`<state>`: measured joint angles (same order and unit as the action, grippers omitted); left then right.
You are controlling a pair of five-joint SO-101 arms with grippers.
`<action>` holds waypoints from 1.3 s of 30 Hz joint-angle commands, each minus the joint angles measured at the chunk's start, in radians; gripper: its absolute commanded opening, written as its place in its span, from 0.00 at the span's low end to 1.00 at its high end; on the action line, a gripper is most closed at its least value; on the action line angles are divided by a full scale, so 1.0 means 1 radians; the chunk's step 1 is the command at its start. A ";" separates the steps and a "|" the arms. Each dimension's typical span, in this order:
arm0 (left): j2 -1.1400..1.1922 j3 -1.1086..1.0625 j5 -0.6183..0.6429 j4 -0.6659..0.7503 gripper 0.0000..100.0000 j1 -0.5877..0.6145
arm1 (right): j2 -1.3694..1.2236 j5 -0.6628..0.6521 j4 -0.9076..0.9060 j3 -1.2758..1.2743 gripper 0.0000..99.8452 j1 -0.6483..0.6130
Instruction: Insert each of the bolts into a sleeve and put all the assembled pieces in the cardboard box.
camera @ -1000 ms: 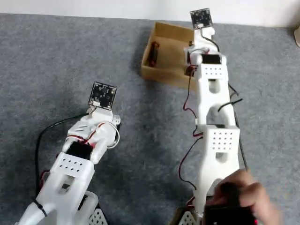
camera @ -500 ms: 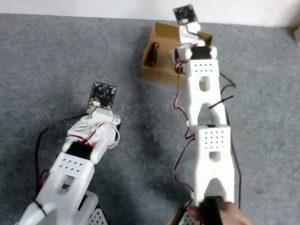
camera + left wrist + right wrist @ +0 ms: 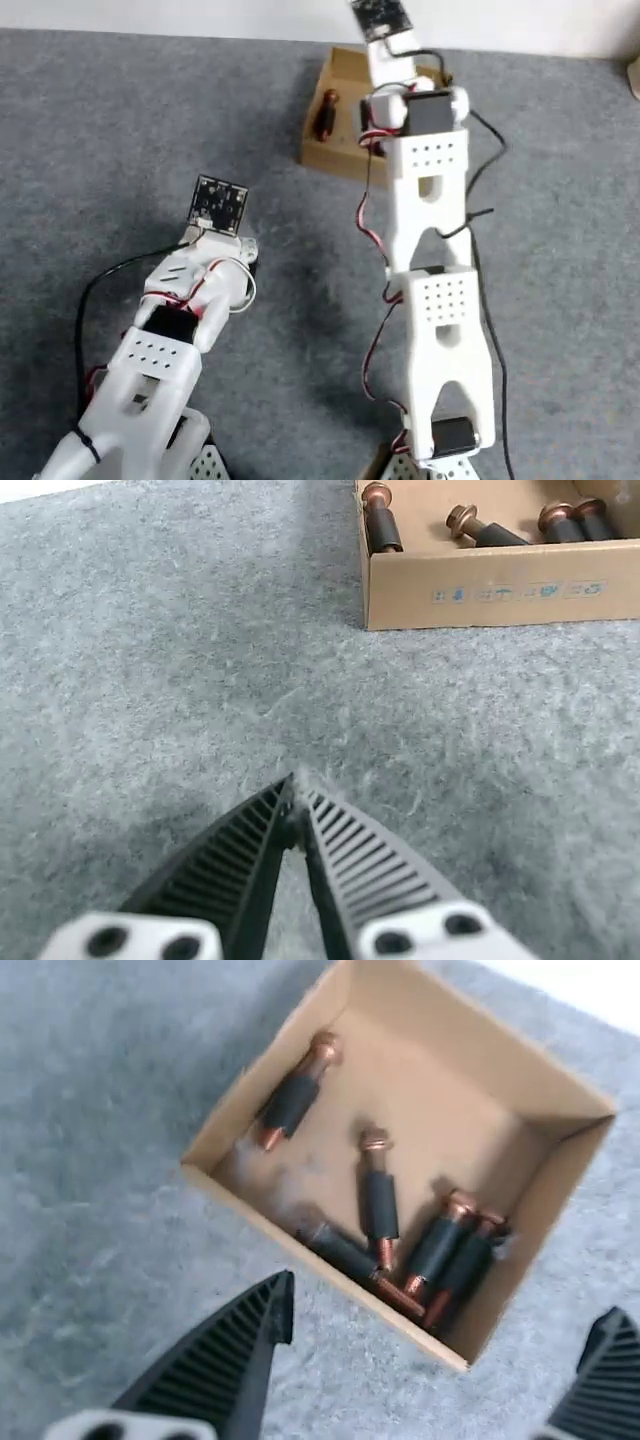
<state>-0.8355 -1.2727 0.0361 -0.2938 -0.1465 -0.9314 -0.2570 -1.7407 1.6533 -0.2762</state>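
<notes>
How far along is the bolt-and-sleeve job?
Done: about five assembled pieces lie in the cardboard box, each bolt seated in its sleeve. In hand: nothing. The right hand hangs open over the box, and the left hand is shut and empty above the carpet. Left: likely nothing, since every bolt I can see is sleeved and boxed.

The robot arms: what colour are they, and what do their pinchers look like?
The left arm and right arm are white plastic with little dot holes and black motors. Red and black wires run along them. The left gripper and right gripper are black, ribbed and pointy.
</notes>
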 commanded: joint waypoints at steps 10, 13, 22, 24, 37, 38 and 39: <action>-0.427 -0.196 -0.077 0.017 0.01 0.042 | 0.395 0.150 -0.027 0.087 0.40 -0.028; -0.595 -0.277 -0.091 0.015 0.01 0.042 | 0.509 0.150 -0.027 -0.013 0.40 -0.028; -0.986 -0.424 -0.094 -0.055 0.01 0.028 | 0.952 0.150 -0.027 -0.552 0.40 -0.028; -0.995 -0.424 -0.094 -0.083 0.01 0.010 | 1.066 0.150 -0.025 -0.699 0.40 -0.028; -0.986 -0.421 -0.092 -0.087 0.01 -0.012 | 1.851 0.143 0.145 -1.687 0.40 -0.024; -0.986 -0.417 -0.094 -0.087 0.01 -0.010 | 1.914 0.143 0.177 -1.762 0.40 -0.024; -0.986 -0.414 -0.095 -0.087 0.01 -0.010 | 1.977 0.143 0.208 -1.831 0.40 -0.024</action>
<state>-1.8067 -1.6763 -0.0575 -0.3736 -0.1465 0.8777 -0.1174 -1.6318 0.0222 -0.2977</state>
